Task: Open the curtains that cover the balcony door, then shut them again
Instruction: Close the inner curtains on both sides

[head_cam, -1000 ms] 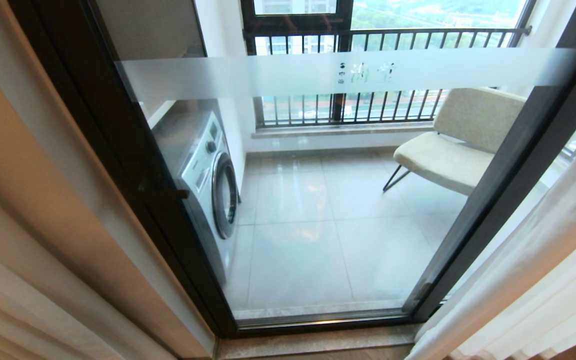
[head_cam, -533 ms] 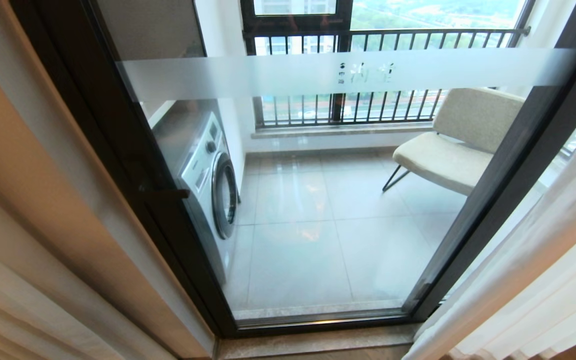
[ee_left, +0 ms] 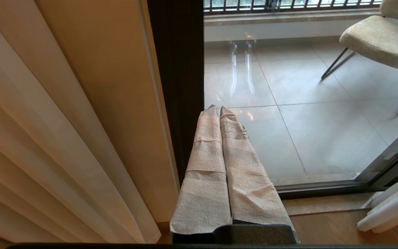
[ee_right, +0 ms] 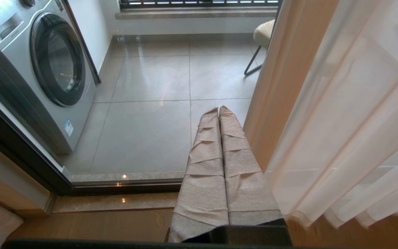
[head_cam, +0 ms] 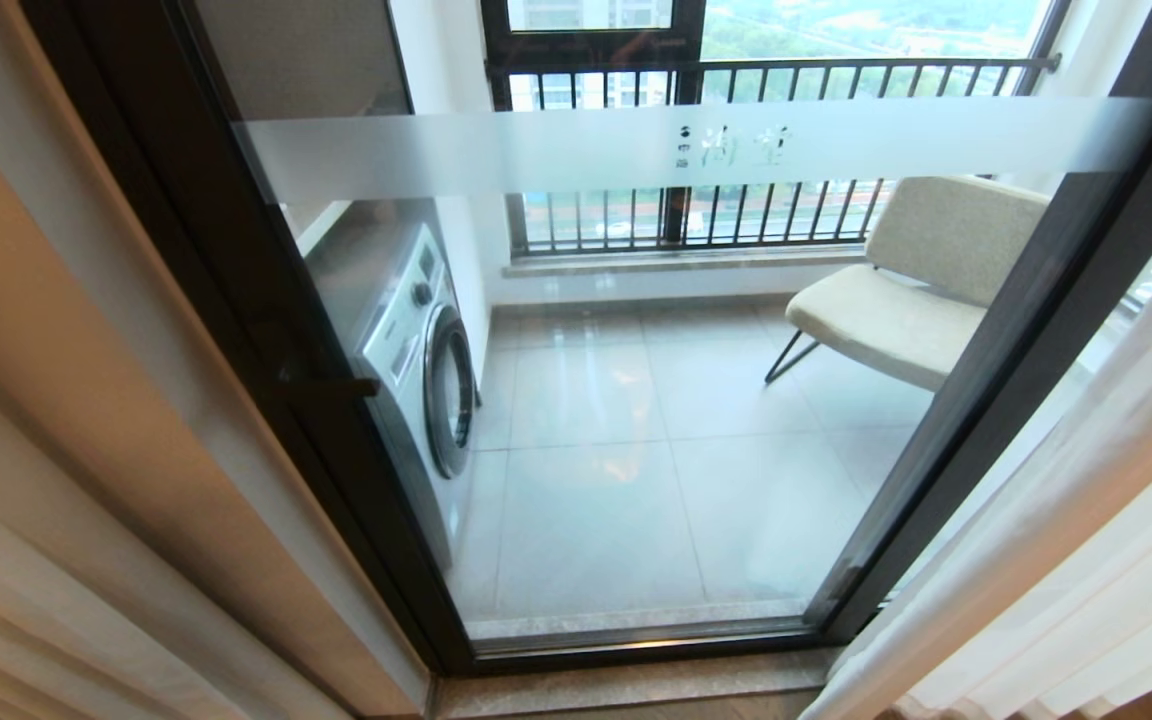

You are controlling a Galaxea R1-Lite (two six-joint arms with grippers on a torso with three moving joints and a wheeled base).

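The balcony door (head_cam: 636, 420) is a tall glass panel in a dark frame, crossed by a frosted band (head_cam: 696, 145) with small characters. The curtains are drawn aside: beige pleats (head_cam: 46, 480) hang at the left, a sheer white layer (head_cam: 1066, 540) at the right. Neither arm shows in the head view. My left gripper (ee_left: 218, 108), fingers wrapped in pale tape, is shut and empty, low before the door's left frame (ee_left: 176, 86) beside the beige curtain (ee_left: 47, 131). My right gripper (ee_right: 218, 108) is shut and empty too, just beside the sheer curtain (ee_right: 351, 121).
Behind the glass stand a washing machine (head_cam: 416, 350) at the left and a beige chair (head_cam: 911, 290) at the right, on grey tiles. A railed window (head_cam: 766, 150) closes the balcony's far side. A stone sill (head_cam: 636, 680) runs along the door's foot.
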